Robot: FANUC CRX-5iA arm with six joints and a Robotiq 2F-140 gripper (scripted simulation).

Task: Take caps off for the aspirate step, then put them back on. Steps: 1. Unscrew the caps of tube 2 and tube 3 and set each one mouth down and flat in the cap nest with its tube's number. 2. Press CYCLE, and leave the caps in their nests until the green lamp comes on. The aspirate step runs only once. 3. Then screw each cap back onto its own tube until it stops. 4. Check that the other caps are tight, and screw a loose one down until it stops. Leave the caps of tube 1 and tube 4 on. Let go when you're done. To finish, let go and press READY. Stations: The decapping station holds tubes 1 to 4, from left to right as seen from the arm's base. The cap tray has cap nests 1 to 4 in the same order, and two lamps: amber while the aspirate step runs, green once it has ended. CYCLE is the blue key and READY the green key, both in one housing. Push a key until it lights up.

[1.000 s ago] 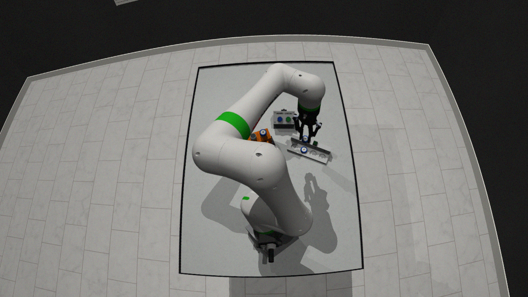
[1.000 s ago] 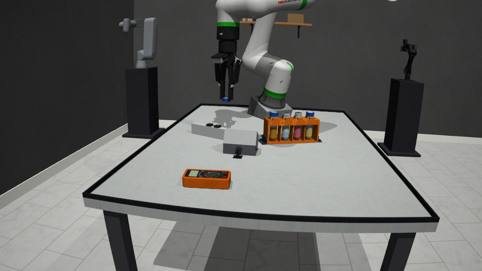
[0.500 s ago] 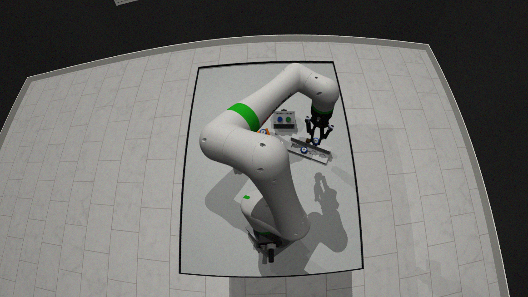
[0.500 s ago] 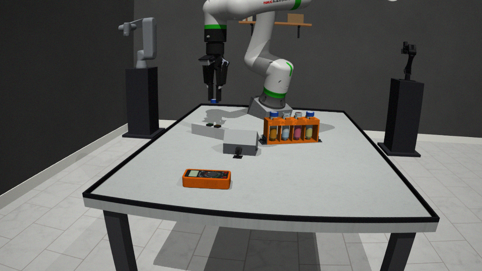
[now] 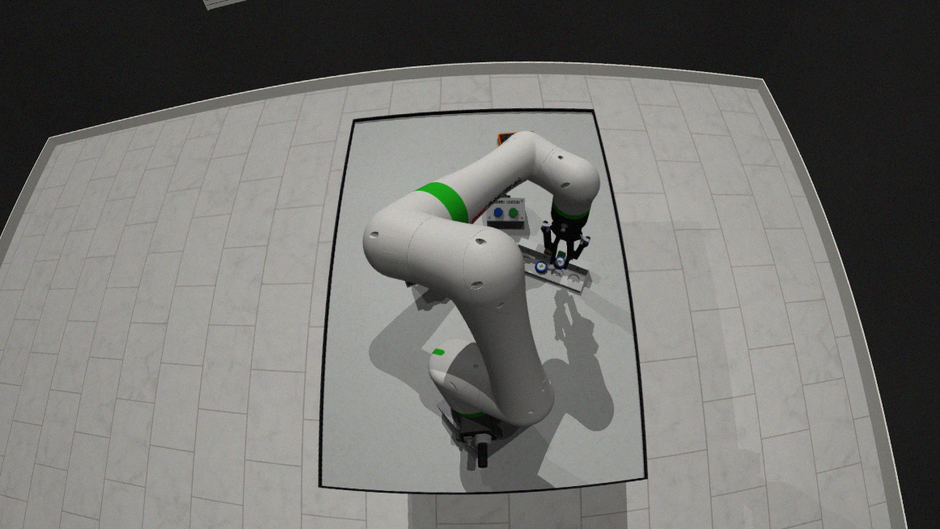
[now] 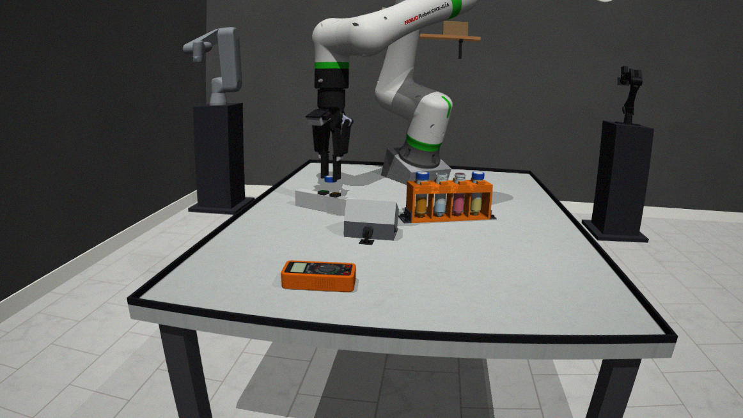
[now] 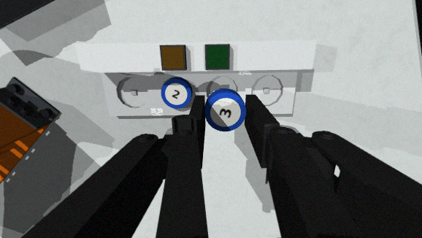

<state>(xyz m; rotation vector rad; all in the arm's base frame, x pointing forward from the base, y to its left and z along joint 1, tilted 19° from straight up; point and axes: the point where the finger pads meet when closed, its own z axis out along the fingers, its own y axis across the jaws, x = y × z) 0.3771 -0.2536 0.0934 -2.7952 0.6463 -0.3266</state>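
Cap 3, blue-rimmed with its number facing up, is being held between the claw's fingers, which are standing at a narrow opening and are closed on the cap's rim. In the wrist view the cap is hanging over the cap tray, just near of nest 3, whose far rim is showing past the cap; whether it is touching the tray cannot be told. Cap 2 is sitting in its own nest directly to the left, and the outer nests at either end are showing bare recesses. Both lamps, amber and green, are appearing dark on the tray's far ledge. In my judgement the step in hand is the seating of cap 3, and it is calling for a small correction toward the far side so that the cap is centring over the recess, then a straight vertical lowering with the cap kept level and mouth down, release coming only once it is lying flat; the left finger is passing close to cap 2 and is risking a nudge when the jaws spread. The arm is reaching out over the surface with the wrist pointing straight down, the claw standing upright above the tray, left of the key housing and the orange tube rack.
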